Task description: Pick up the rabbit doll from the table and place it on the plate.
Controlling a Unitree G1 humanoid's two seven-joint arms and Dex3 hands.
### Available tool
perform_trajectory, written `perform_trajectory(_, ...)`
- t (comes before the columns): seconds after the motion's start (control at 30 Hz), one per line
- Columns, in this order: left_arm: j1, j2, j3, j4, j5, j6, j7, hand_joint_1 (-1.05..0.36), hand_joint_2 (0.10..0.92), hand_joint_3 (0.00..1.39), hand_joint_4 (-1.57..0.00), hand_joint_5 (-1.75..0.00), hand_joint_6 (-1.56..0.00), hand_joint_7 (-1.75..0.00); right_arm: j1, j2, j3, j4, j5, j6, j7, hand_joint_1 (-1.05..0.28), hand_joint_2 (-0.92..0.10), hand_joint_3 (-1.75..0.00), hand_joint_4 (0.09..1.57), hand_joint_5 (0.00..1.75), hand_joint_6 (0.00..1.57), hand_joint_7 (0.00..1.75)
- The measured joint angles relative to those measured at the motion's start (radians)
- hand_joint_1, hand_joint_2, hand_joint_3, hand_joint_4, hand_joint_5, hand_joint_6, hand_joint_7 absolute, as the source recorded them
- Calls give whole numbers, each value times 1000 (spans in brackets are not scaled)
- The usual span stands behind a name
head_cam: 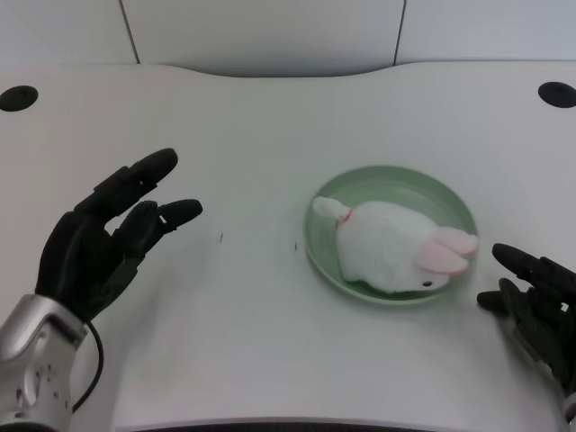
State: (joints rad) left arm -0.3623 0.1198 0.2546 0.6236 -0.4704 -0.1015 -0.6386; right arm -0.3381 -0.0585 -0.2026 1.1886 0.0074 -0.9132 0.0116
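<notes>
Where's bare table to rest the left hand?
Bare white table lies between the left hand and the green plate, and behind the plate. The plate is crowded: the rabbit doll fills most of it, with the right hand close by.

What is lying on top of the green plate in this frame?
The white rabbit doll lies on its side on the green plate, pink ears toward the plate's right edge. The plate surface beneath the doll is covered. The left hand is apart, holding nothing.

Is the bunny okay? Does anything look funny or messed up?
Nothing is broken or spilled. The rabbit doll just lies flopped on its side on the green plate, pink ears toward the plate's right edge. The left hand is open, away from it.
</notes>
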Motion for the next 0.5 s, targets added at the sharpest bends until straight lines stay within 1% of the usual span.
perform_trajectory(0.07, 39, -5, 14, -52, -24, 51, 7, -711, 921, 327, -275, -1100, -523, -125, 1, 0, 1, -5, 0, 0, -1, -362, -921, -332, 786, 708, 840, 6)
perform_trajectory(0.1, 57, -8, 23, -80, -41, 78, 16, -704, 921, 368, -265, -1160, -533, -128, 2, 0, 4, -7, -4, 0, -4, -372, -921, -343, 767, 706, 837, 4)
perform_trajectory(0.17, 99, -18, 40, -141, -75, 136, 38, -688, 921, 423, -236, -1250, -532, -130, 6, -6, 17, -10, -23, 1, -16, -374, -921, -354, 750, 707, 832, 1)
perform_trajectory(0.2, 122, -23, 47, -166, -91, 162, 47, -678, 921, 440, -242, -1297, -541, -137, 9, -10, 21, -10, -29, 1, -18, -371, -921, -360, 744, 712, 834, 3)
perform_trajectory(0.23, 142, -28, 53, -185, -98, 186, 55, -671, 921, 445, -253, -1321, -547, -142, 10, -13, 23, -11, -30, 3, -19, -373, -921, -362, 743, 717, 835, 3)
perform_trajectory(0.3, 179, -35, 69, -210, -117, 221, 71, -661, 921, 464, -262, -1368, -556, -156, 12, -18, 23, -12, -28, 10, -19, -374, -921, -360, 752, 738, 836, 3)
perform_trajectory(0.33, 196, -38, 72, -221, -120, 228, 75, -664, 921, 477, -264, -1384, -561, -164, 12, -19, 21, -12, -24, 11, -14, -380, -921, -356, 753, 745, 836, 4)
perform_trajectory(0.4, 220, -47, 77, -239, -124, 236, 83, -661, 921, 498, -288, -1410, -573, -179, 12, -19, 18, -12, -12, 14, 2, -383, -921, -348, 732, 742, 836, 3)
perform_trajectory(0.43, 234, -55, 81, -252, -128, 237, 88, -655, 921, 505, -300, -1418, -574, -183, 12, -19, 17, -12, -8, 14, 7, -380, -921, -347, 721, 740, 834, 3)
perform_trajectory(0.5, 254, -72, 88, -273, -136, 245, 100, -654, 921, 501, -337, -1446, -590, -203, 11, -19, 18, -12, -9, 14, 7, -377, -921, -352, 708, 740, 833, 2)
